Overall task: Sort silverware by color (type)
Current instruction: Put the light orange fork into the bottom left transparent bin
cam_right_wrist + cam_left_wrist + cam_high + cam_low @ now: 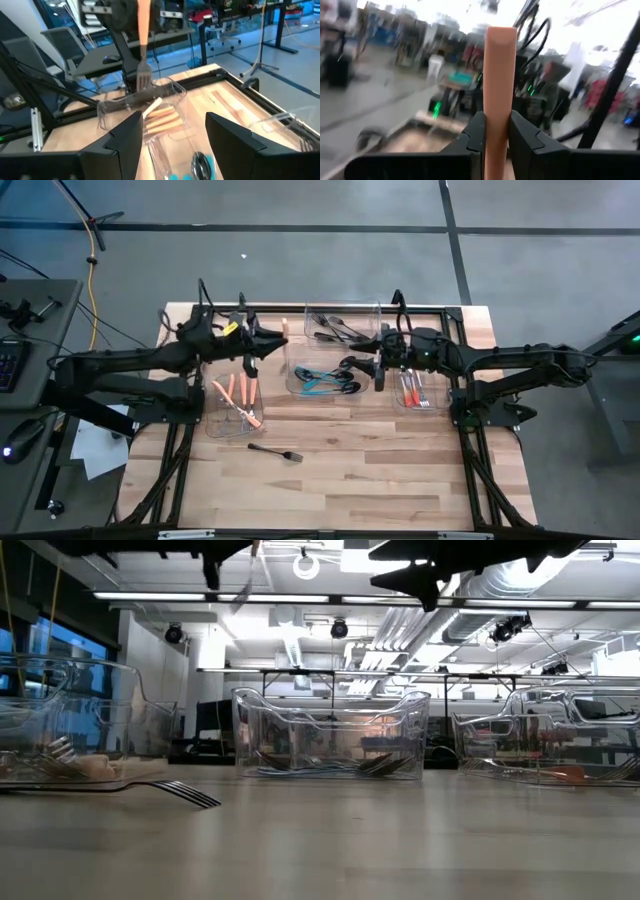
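Right, left claw (496, 132) pinched on an orange fork (143, 45), dangling tines-down behind and to the right of the bin (213, 415) of orange pieces at table's 9 o'clock. Right claw (172, 132) wide, empty, above the middle bin (293, 370). Risk: thin grip, fork swings on release, clips the rim, lands outside.

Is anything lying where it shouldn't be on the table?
Yes. One all-black fork lies alone on the bare wood of the table, in front of the clear bins, while the other silverware sits inside bins. The left gripper holds an orange-handled fork behind and to the right of the bin with orange pieces.
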Available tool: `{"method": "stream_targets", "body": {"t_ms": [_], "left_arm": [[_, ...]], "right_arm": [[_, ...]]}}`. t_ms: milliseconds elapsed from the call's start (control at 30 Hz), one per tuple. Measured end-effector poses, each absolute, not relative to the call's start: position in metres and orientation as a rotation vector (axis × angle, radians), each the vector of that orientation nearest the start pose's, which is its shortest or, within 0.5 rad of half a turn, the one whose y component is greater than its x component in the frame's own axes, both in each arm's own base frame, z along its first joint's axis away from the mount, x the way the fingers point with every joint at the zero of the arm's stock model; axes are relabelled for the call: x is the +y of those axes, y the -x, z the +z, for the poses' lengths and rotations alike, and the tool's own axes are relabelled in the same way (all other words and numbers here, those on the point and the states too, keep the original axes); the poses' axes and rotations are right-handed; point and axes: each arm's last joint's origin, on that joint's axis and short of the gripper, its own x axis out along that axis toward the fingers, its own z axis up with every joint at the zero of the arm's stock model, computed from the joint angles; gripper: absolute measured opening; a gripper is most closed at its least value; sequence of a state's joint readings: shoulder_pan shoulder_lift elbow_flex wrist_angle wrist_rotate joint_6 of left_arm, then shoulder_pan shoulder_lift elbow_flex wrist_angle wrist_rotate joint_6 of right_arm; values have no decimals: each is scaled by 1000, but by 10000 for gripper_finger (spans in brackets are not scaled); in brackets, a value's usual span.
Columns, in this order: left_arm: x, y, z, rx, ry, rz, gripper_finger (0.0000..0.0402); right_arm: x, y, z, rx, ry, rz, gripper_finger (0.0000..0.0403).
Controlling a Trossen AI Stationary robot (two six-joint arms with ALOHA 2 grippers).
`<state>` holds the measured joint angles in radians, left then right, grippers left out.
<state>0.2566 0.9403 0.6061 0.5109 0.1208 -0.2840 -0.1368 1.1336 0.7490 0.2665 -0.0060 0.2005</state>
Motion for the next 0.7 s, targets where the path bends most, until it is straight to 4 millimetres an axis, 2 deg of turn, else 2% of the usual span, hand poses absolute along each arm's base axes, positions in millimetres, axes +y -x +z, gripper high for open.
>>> {"method": "stream_targets", "body": {"t_ms": [167, 300, 500, 600, 700], "left_arm": [[36, -189, 327, 135, 281, 267, 35], [21, -174, 332, 344, 357, 381, 35], [0, -159, 307, 510, 525, 608, 35], [-6, -150, 295, 484, 593, 791, 35], [-11, -142, 287, 452, 664, 897, 35]], "right_arm": [[-35, -251, 290, 150, -210, -159, 201], [-35, -250, 288, 176, -212, -161, 201], [-35, -250, 287, 190, -213, -163, 201], [-35, -250, 286, 196, -213, -164, 201], [-35, -250, 286, 200, -213, -165, 201]]}}
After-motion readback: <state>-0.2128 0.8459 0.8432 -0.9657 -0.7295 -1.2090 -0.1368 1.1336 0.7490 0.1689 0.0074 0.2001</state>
